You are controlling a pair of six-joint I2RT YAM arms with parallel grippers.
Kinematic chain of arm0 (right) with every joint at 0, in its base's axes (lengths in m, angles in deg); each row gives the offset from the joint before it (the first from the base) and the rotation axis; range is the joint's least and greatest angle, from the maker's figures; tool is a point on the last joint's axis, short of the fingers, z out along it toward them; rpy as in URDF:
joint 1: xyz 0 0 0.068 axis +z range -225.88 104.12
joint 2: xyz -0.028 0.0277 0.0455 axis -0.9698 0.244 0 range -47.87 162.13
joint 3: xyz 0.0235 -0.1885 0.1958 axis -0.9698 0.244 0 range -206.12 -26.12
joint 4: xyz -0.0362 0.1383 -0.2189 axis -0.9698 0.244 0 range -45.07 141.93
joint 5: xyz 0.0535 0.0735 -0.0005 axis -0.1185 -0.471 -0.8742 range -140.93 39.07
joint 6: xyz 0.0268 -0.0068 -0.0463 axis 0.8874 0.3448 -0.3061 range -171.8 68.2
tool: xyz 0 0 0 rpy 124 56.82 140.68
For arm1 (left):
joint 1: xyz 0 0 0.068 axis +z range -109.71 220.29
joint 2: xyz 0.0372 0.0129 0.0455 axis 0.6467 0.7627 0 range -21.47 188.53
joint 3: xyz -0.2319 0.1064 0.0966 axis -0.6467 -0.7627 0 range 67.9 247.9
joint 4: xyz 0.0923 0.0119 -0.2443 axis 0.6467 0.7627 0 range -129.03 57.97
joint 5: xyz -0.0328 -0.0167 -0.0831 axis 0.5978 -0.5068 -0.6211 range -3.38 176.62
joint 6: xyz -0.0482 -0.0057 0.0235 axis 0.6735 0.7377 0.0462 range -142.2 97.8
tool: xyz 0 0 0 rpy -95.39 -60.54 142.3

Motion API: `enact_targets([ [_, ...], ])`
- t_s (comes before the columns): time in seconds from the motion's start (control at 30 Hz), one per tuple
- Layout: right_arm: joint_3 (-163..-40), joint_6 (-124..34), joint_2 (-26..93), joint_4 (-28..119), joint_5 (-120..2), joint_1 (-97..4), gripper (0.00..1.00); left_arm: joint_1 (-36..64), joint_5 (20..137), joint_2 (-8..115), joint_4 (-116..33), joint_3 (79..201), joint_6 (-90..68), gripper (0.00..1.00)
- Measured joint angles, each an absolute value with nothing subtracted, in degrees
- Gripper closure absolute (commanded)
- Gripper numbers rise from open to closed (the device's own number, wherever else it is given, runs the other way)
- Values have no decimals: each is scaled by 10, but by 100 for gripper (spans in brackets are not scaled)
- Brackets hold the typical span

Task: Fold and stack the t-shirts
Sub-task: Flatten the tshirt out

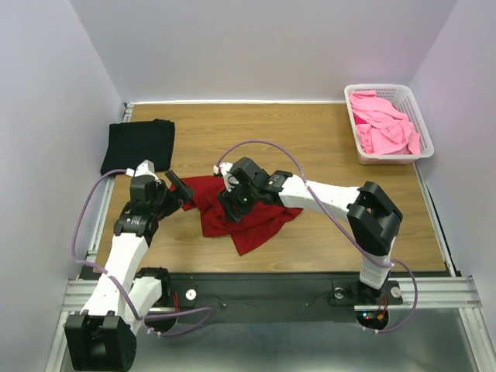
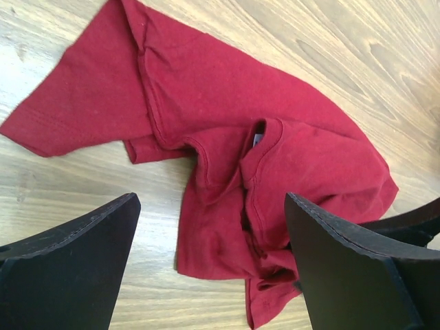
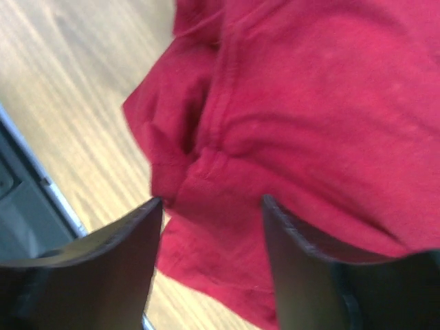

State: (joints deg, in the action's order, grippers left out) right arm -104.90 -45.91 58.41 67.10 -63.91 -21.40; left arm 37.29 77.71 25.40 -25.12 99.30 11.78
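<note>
Both arms reached inward over the worktop. The left tool hung spread wide beside the one dark red t-shirt, which lay crumpled mid-worktop. The right tool pointed down over that shirt, its fingers apart with red cloth showing between them. One black t-shirt lay folded at the far left corner. Pink t-shirts, too tangled to count, filled one white basket at the far right. The wood-grain worktop stood between pale walls.
</note>
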Motion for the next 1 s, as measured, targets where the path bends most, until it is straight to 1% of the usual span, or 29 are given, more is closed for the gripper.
enact_targets([
  [0.03,-1051,-459,586,670,-634,-214,49,373,775,252,-251,990,118,2],
  [0.1,-1051,-459,588,670,-619,-214,53,373,771,249,-253,988,120,2],
  [0.13,-1051,-458,589,670,-613,-214,59,373,769,246,-253,986,122,2],
  [0.2,-1051,-456,592,670,-601,-214,68,372,766,244,-253,984,124,2],
  [0.23,-1051,-456,592,670,-597,-214,80,371,764,243,-253,984,125,2],
  [0.27,-1050,-455,593,670,-588,-214,88,369,763,244,-254,984,126,2],
  [0.33,-1049,-453,593,669,-571,-214,99,366,761,244,-256,984,127,2],
  [0.6,-1042,-474,570,675,-486,-227,99,352,753,245,-263,984,128,3],
  [0.73,-1042,-491,542,676,-479,-266,99,333,734,249,-286,984,108,6],
  [0.77,-1042,-494,538,676,-479,-275,99,325,726,253,-296,985,95,9],
  [0.8,-1042,-496,535,676,-479,-282,99,320,721,255,-302,985,86,9],
  [0.9,-1040,-499,531,676,-481,-309,94,301,703,274,-320,993,52,11],
  [1.0,-1039,-498,531,677,-499,-344,83,280,688,307,-339,1012,20,12],
])
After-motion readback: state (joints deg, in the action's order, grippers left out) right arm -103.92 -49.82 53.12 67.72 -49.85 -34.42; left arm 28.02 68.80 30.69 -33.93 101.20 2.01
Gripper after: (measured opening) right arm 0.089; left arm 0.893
